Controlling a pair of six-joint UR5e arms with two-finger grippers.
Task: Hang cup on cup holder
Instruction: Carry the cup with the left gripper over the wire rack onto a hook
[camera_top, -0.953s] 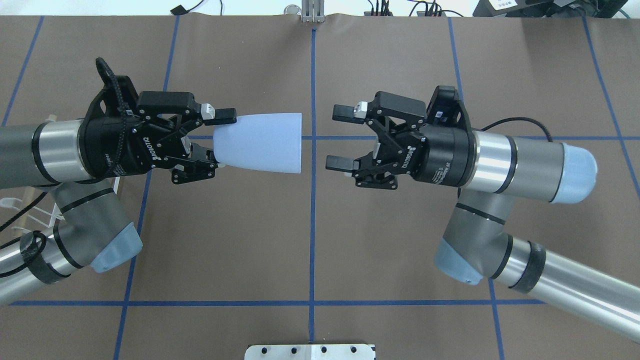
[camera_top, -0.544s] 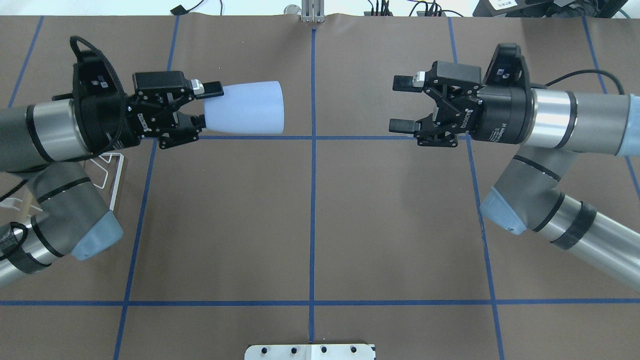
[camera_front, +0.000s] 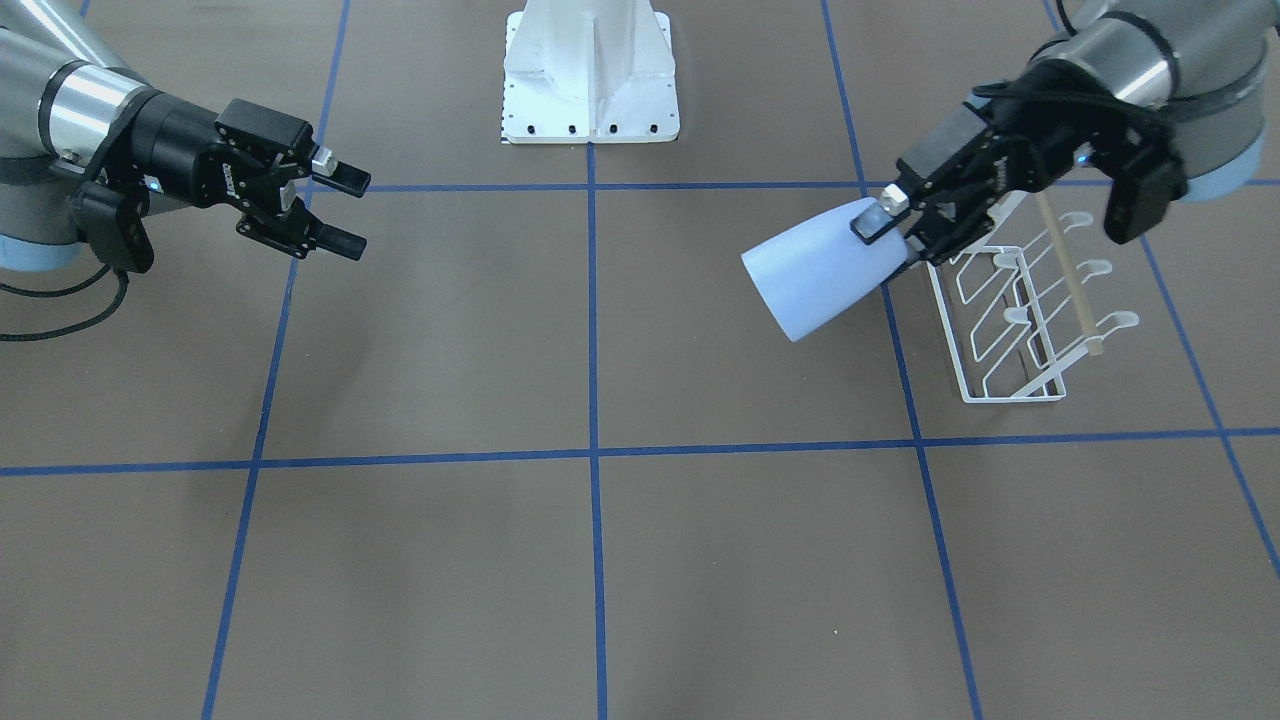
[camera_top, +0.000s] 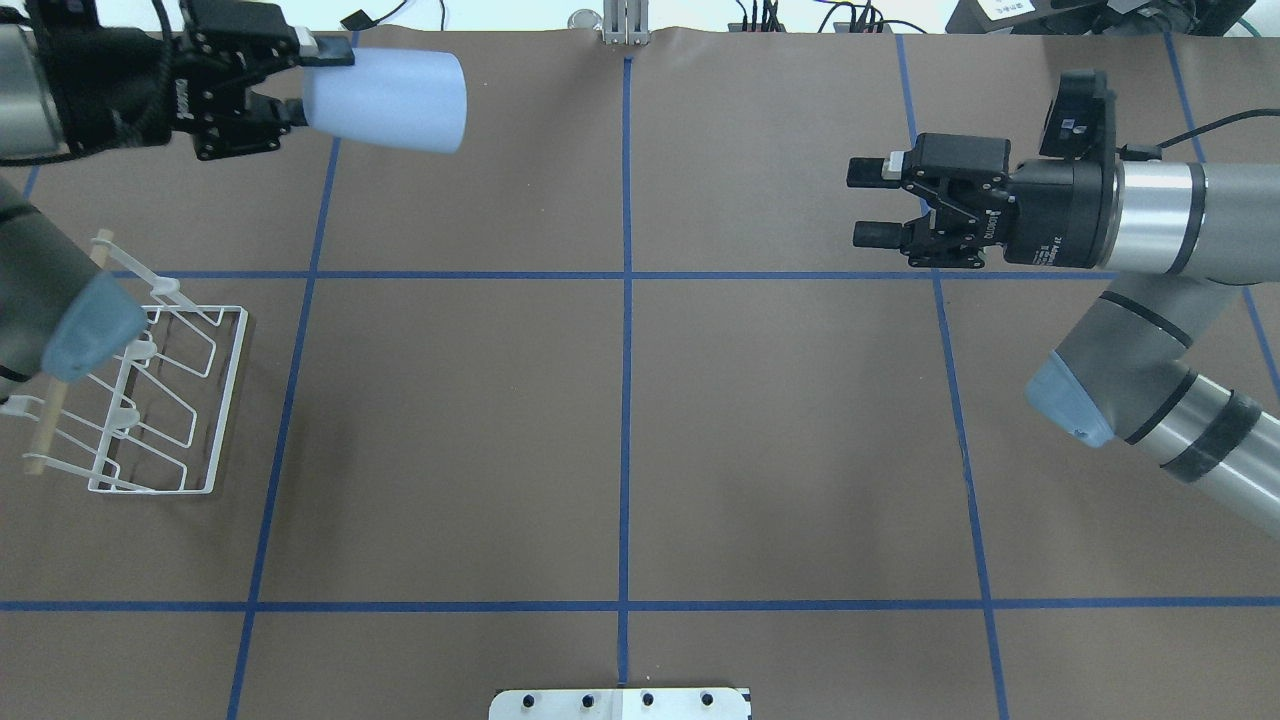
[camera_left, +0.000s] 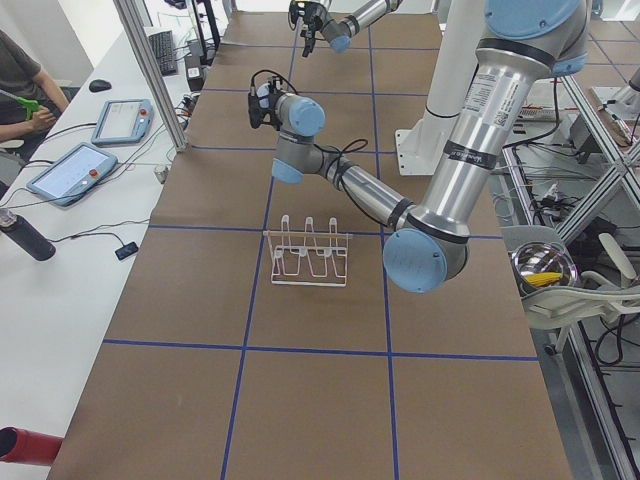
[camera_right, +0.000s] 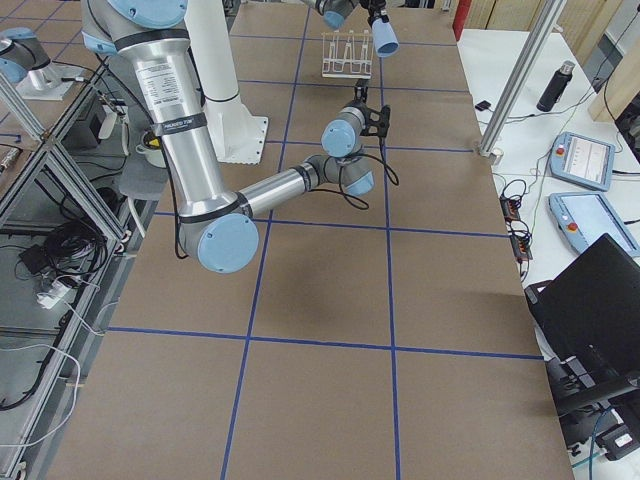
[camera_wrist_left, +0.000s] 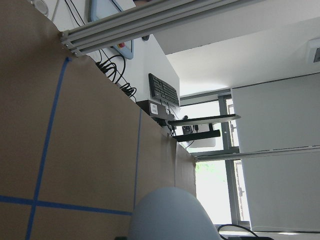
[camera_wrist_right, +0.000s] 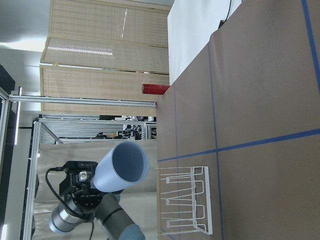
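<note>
My left gripper is shut on the narrow base of the pale blue cup and holds it sideways in the air at the far left, rim toward the table's middle. In the front-facing view the cup hangs just beside the white wire cup holder, apart from its prongs. The cup holder stands on the table at the left, with its wooden rod on top and no cup on it. My right gripper is open and empty, held high at the right. The right wrist view shows the cup and the cup holder.
The robot's white pedestal stands at the table's middle front. A metal plate lies at the front edge. Blue tape lines grid the brown table. A person and tablets are at a side bench.
My left gripper has carried the cup away from the centre toward the far left, uncovering the cup holder. My right gripper has drawn back to the right, still open.
</note>
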